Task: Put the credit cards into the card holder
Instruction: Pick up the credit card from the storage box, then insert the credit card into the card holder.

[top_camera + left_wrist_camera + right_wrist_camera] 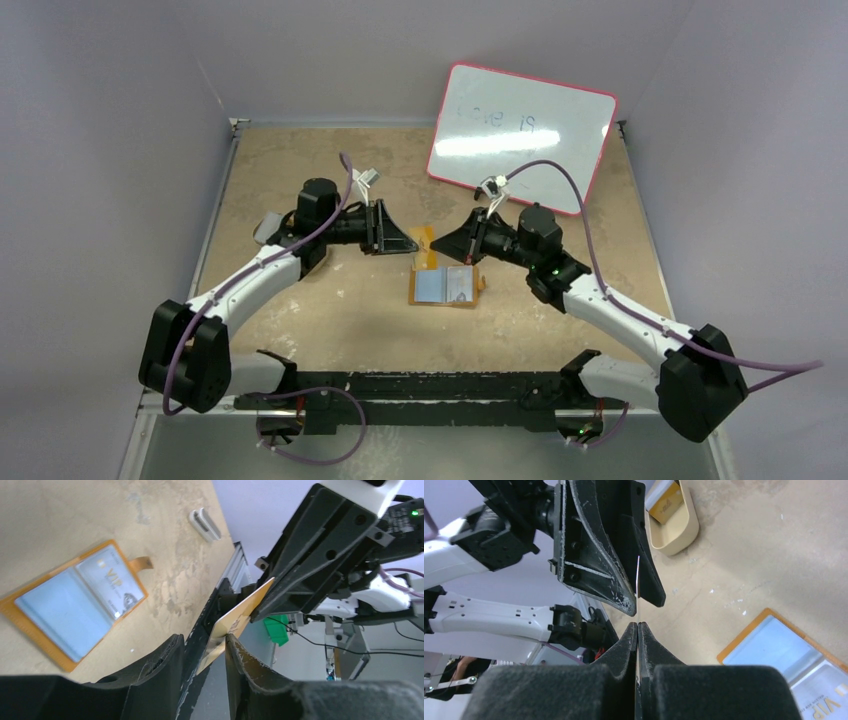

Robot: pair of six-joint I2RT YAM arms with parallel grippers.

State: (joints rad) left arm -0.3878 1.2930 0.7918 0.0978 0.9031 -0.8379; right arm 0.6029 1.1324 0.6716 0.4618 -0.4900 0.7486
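You had the gold card in the air between the two arms, above the worktop and just behind the open card holder. The right fingers were pressed together on one end of it. In the right wrist view the card showed only as a thin line coming out from between them. The left fingers stood on both sides of the other end with a gap, so they were spread and not pinching. The card holder lay flat with its inside up, a pale blue card in one pocket and a VIP card in the other.

I judged this to be a pass of the card between the arms, though the direction could not be told. If the left side was to take it, you needed to clench those fingers fully before the right ones let go, because one grip alone held the card up. It was best to grasp it deep enough that it could not pivot, yet leave a long free edge for the pocket. Only one arm should have moved at a time, since a thin stiff card may twist or slip. Both visible pockets were occupied, so the entry probably called for a low, flat angle and the free arm pressing the holder down.
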